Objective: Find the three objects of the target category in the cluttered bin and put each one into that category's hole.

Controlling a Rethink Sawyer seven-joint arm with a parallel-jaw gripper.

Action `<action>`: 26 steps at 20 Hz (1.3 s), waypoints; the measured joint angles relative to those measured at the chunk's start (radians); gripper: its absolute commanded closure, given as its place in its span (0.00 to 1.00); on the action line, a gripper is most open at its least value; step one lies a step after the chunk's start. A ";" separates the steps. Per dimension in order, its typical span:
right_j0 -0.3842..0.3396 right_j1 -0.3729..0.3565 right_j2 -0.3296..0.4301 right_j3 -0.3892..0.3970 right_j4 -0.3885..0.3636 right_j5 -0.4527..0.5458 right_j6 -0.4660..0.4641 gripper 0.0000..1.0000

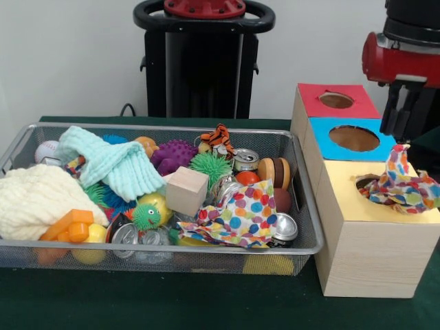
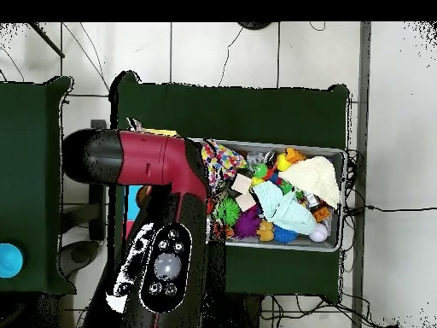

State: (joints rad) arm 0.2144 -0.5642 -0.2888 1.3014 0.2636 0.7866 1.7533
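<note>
The grey wire mesh bin holds mixed clutter. One white polka-dot cloth lies on top at the bin's front right, and also shows in the overhead view. A second polka-dot cloth sits bunched in the yellow-surrounded hole of the nearest wooden box and rises to a peak. My gripper hangs just above that peak with its black fingers apart and holding nothing. I see no third polka-dot cloth. In the overhead view the arm hides the gripper and most of the boxes.
Behind the yellow box stand the blue-surrounded hole and the red-surrounded hole. In the bin lie a mint-green knitted cloth, a cream knitted cloth, a wooden cube, cans, spiky balls and a toy tiger.
</note>
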 measured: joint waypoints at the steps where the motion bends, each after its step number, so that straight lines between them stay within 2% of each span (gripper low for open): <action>1: -0.001 -0.003 0.001 0.000 0.001 0.000 0.000 1.00; 16: -0.007 -0.015 0.017 0.001 0.016 0.000 0.000 1.00; 26: -0.007 0.004 0.017 0.001 0.017 -0.023 0.000 1.00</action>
State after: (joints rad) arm 0.2075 -0.5598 -0.2713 1.3023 0.2802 0.7634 1.7533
